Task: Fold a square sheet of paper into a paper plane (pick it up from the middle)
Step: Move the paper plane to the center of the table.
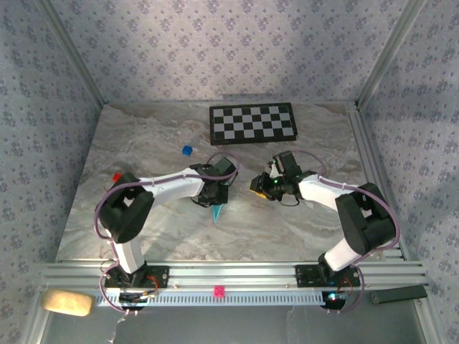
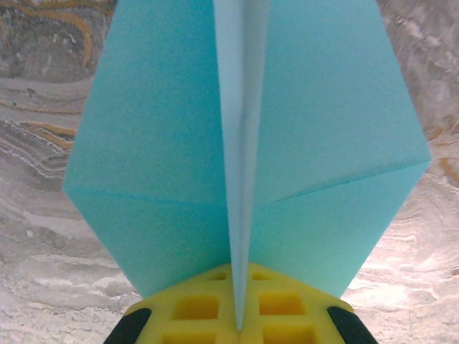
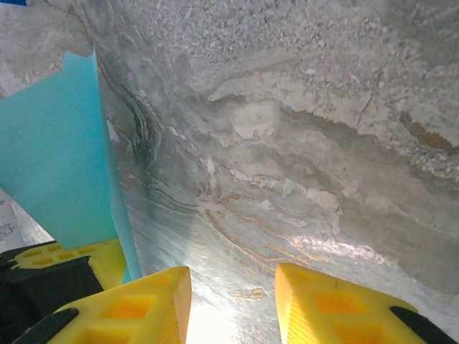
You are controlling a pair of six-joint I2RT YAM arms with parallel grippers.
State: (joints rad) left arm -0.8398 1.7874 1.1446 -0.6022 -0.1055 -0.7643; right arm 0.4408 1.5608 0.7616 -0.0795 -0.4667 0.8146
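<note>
Left wrist view showed the left hand (image 2: 240, 322) clamped on the plane (image 2: 158, 143), its centre crease pinched at bottom centre. The right hand (image 3: 233, 304), low in its own view, stood spread apart above the bench (image 3: 323, 143).

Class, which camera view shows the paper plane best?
Left wrist: the paper plane is close up, both wings and centre fold clear, pinched by the left gripper. Top external gives a small blue tip; right wrist one wing from the side.
</note>
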